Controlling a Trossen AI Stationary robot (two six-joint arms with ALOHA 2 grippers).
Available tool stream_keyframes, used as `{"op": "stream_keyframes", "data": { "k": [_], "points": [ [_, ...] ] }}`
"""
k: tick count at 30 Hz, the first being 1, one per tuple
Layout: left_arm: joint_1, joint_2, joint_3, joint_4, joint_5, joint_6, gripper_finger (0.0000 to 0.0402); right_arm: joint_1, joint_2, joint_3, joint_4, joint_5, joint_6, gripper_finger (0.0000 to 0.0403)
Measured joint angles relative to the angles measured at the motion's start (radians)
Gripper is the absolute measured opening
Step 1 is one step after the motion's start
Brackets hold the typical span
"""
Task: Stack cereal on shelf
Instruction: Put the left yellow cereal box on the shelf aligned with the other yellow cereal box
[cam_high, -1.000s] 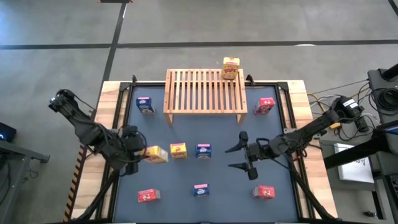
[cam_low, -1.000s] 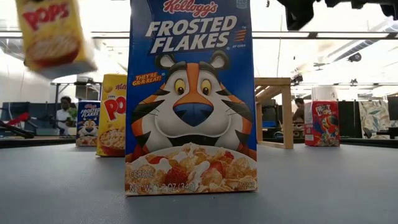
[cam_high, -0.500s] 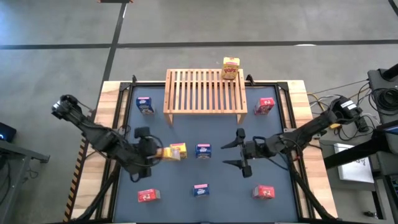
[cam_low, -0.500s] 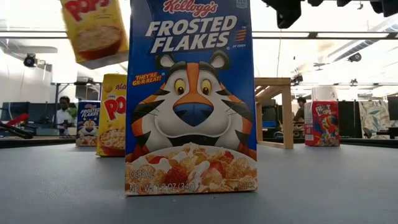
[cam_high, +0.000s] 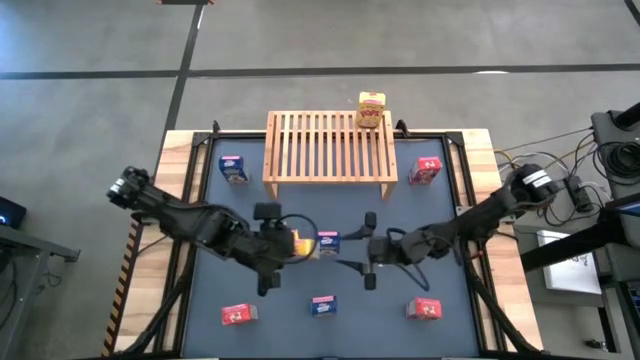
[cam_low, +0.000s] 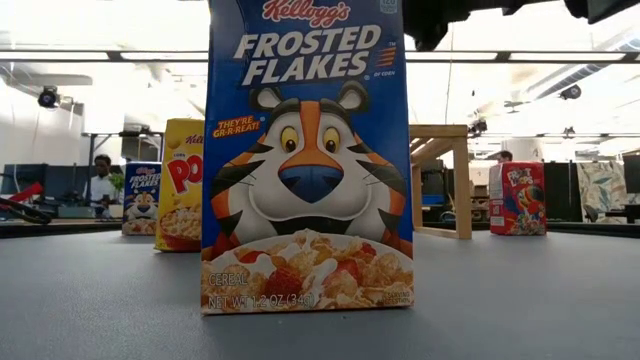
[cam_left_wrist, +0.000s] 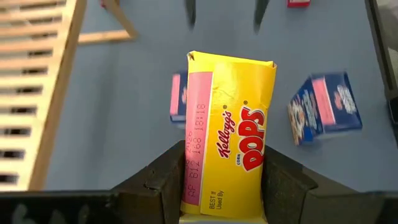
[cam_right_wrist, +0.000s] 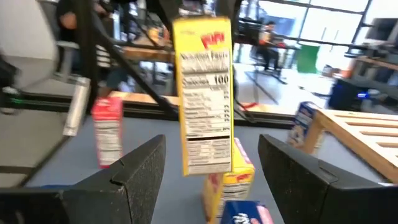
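Observation:
My left gripper (cam_high: 286, 245) is over the table's middle, shut on a yellow Corn Pops box (cam_left_wrist: 229, 124) held in the air. A second yellow box (cam_right_wrist: 227, 180) and a blue box (cam_high: 327, 241) stand on the mat below it. My right gripper (cam_high: 350, 252) is open and empty just to the right, its fingers (cam_right_wrist: 140, 177) pointing at the held box (cam_right_wrist: 202, 93). The wooden slatted shelf (cam_high: 330, 148) stands at the far middle, with a yellow box (cam_high: 371, 110) on its far right corner. My left gripper pinches the yellow box at the end nearest the wrist (cam_left_wrist: 217, 196), between its two fingers (cam_left_wrist: 163, 180). The fingers come from above, slanting down. The box hangs below them, roughly upright and clear of the mat, over the standing yellow and blue boxes.
Other boxes stand on the mat: blue (cam_high: 233, 168) at the far left, red (cam_high: 425, 170) at the far right, and red (cam_high: 238, 314), blue (cam_high: 323, 306) and red (cam_high: 425, 309) along the near side. A large-looking blue box (cam_low: 305, 155) fills the low view.
My left gripper has carried the yellow box toward the table's right and upward, from the left side to over the middle boxes; the box has left the top of the low view. My right gripper has moved toward the table's left, closer to the held box, staying open.

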Motion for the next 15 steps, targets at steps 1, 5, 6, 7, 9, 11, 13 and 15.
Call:
{"op": "stream_keyframes", "data": {
  "k": [1, 5, 6, 7, 9, 11, 13, 15],
  "points": [
    [0.006, 0.016, 0.025, -0.012, 0.002, 0.012, 0.0150, 0.000, 0.016, 0.012, -0.001, 0.017, -0.001, 0.0250],
    [0.028, 0.068, 0.093, -0.051, 0.011, 0.043, 0.0150, -0.010, 0.053, 0.050, -0.002, 0.042, -0.005, 0.0273],
    [0.031, 0.076, 0.103, -0.056, 0.010, 0.050, 0.0150, -0.011, 0.059, 0.058, -0.001, 0.043, -0.008, 0.0279],
    [0.036, 0.083, 0.108, -0.060, 0.012, 0.058, 0.0150, -0.014, 0.062, 0.064, 0.002, 0.046, -0.012, 0.0286],
    [0.043, 0.093, 0.113, -0.059, 0.016, 0.070, 0.0150, -0.018, 0.062, 0.066, -0.004, 0.051, -0.016, 0.0299],
    [0.049, 0.099, 0.113, -0.057, 0.023, 0.072, 0.0150, -0.024, 0.061, 0.068, -0.004, 0.050, -0.015, 0.0311],
    [0.053, 0.102, 0.110, -0.051, 0.024, 0.073, 0.0150, -0.028, 0.059, 0.068, -0.004, 0.050, -0.016, 0.0319],
    [0.054, 0.104, 0.109, -0.044, 0.025, 0.073, 0.0150, -0.033, 0.059, 0.068, -0.005, 0.050, -0.016, 0.0324]
  ]
}}
